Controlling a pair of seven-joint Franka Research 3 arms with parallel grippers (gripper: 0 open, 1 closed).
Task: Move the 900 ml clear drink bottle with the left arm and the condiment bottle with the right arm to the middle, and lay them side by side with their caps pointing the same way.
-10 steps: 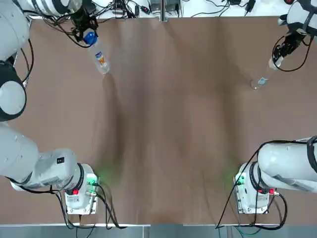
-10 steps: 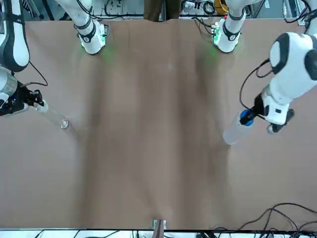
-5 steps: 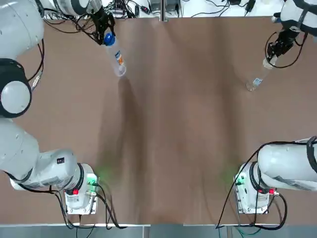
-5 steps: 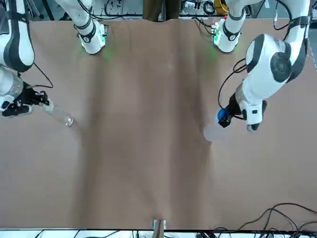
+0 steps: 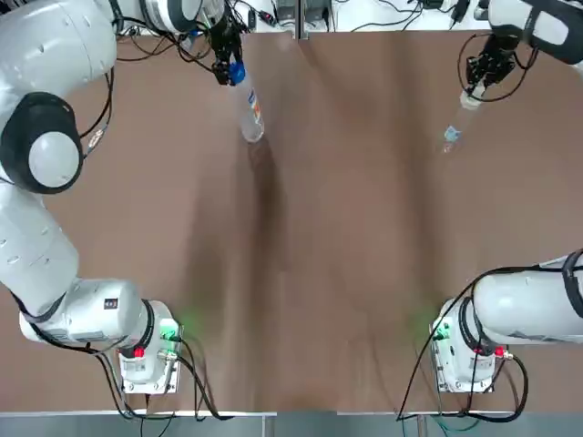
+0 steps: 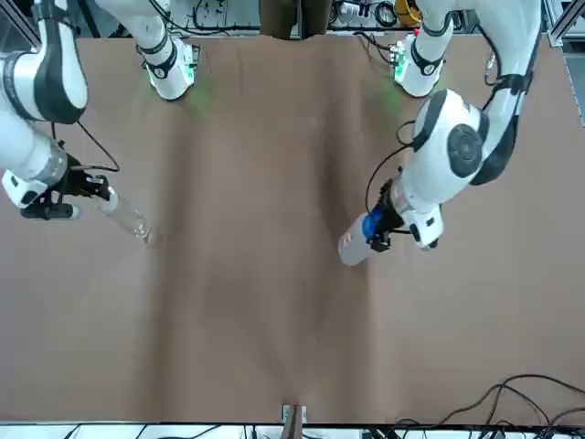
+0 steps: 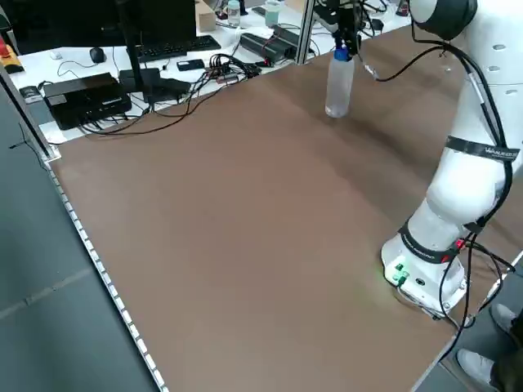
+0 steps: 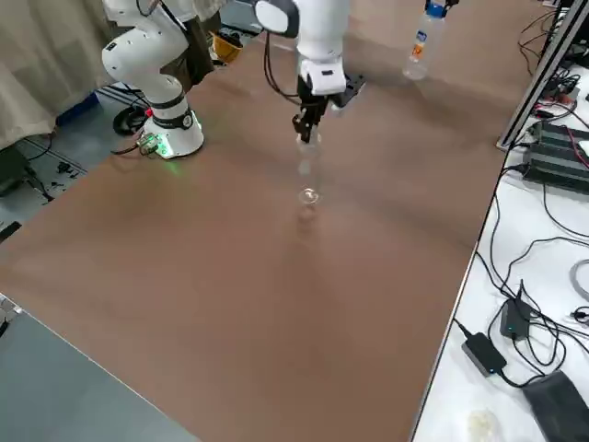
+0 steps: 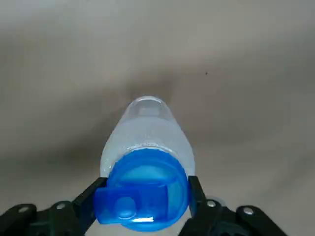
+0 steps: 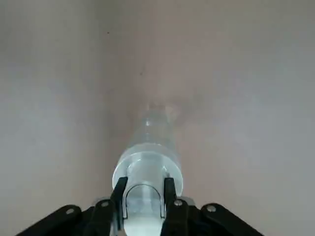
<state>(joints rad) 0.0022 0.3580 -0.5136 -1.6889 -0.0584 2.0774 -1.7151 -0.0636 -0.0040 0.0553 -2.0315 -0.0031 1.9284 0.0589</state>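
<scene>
**Small print and buried tops**

Top view first: the drink bottle [image 5: 250, 114] carries a label [image 5: 256, 109] far too small to read. Over to the condiment bottle [image 5: 454, 126], so clear its outline barely registers, with its top swallowed by the right gripper [image 5: 471, 80]. From the right side, the picture's edge slices off the left gripper [image 5: 227, 66]. On the left wrist, the blue cap [image 9: 142, 189] blocks most of the bottle's body.

brown table [image 5: 301, 273] | keyboard [image 7: 170, 49] | black box [image 7: 86, 98] | power brick [image 8: 480, 348]
</scene>
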